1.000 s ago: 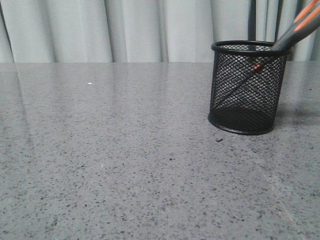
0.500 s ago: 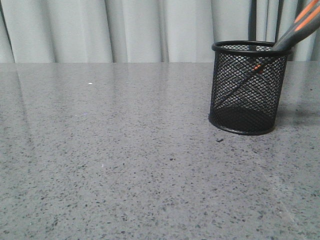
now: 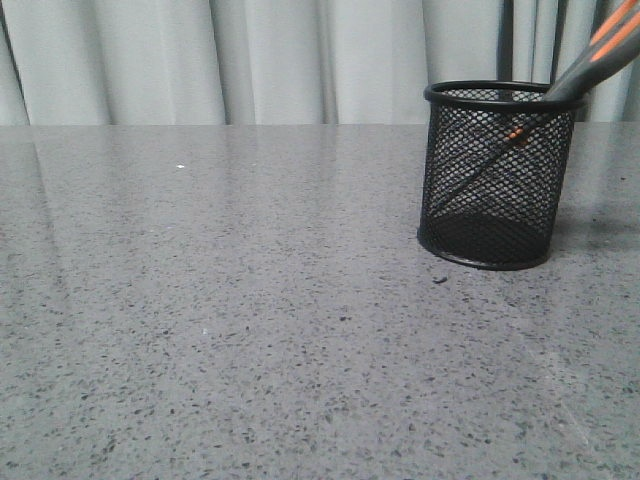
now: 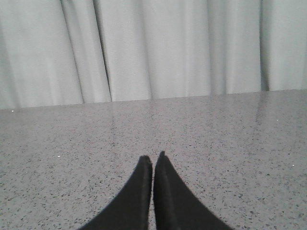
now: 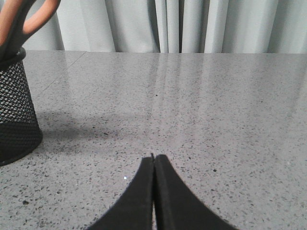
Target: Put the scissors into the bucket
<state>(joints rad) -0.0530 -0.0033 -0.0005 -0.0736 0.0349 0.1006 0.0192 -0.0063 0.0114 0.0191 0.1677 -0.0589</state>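
Grey speckled table (image 3: 250, 330) bears bucket (image 3: 497, 175) holding tilted scissors (image 3: 590, 55); both grippers (image 4: 153, 160) (image 5: 154, 158) pressed together, empty.

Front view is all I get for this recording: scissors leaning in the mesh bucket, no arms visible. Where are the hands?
Observer: The right hand shows in its wrist view, fingers pressed together and holding nothing, above bare table beside the bucket.
Operator: Do the scissors look released from there too?
Observer: Yes. The scissors stand in the bucket, their orange-lined loop handles above the rim, with nothing touching them.
Operator: And the left hand?
Observer: The left hand is also closed and empty. Its wrist view shows only table and curtain, no bucket.
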